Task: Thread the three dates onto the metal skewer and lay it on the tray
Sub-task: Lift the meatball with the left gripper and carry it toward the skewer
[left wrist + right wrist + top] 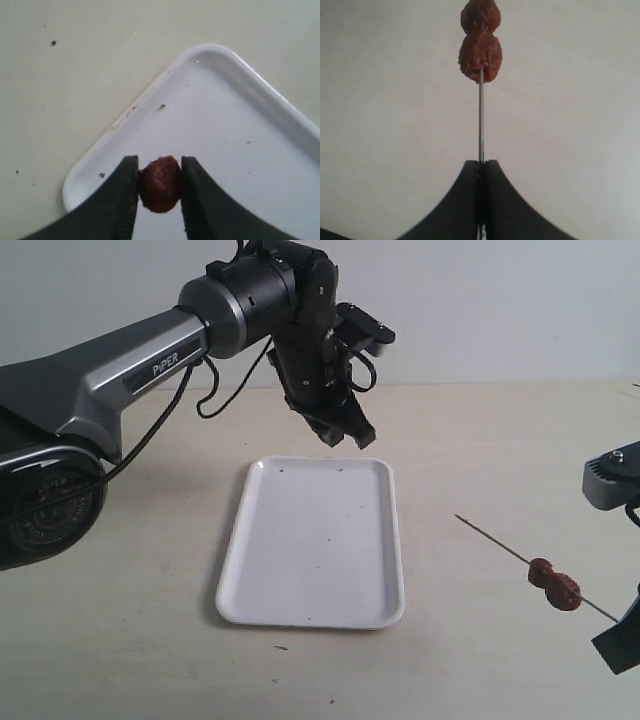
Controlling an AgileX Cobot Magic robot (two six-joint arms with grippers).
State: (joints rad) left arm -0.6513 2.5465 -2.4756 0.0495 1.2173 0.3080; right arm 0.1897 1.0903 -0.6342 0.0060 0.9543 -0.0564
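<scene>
My left gripper (159, 167) is shut on one dark red-brown date (160, 184), held above the far edge of the white tray (225, 65). In the exterior view this gripper (345, 430) hangs over the tray's (320, 615) back rim. My right gripper (481, 164) is shut on the thin metal skewer (481, 120), which carries two dates (480, 42) threaded one behind the other. From outside, the skewer (490, 537) slants up and to the left from the right edge, its two dates (555, 585) near the lower end and its tip bare. Only a dark corner of the right gripper (622, 640) shows there.
The tray lies on a pale table (500, 440) with a plain wall behind. The left arm's black cable (215, 400) loops down behind the arm. Small dark specks (52, 43) dot the table beside the tray.
</scene>
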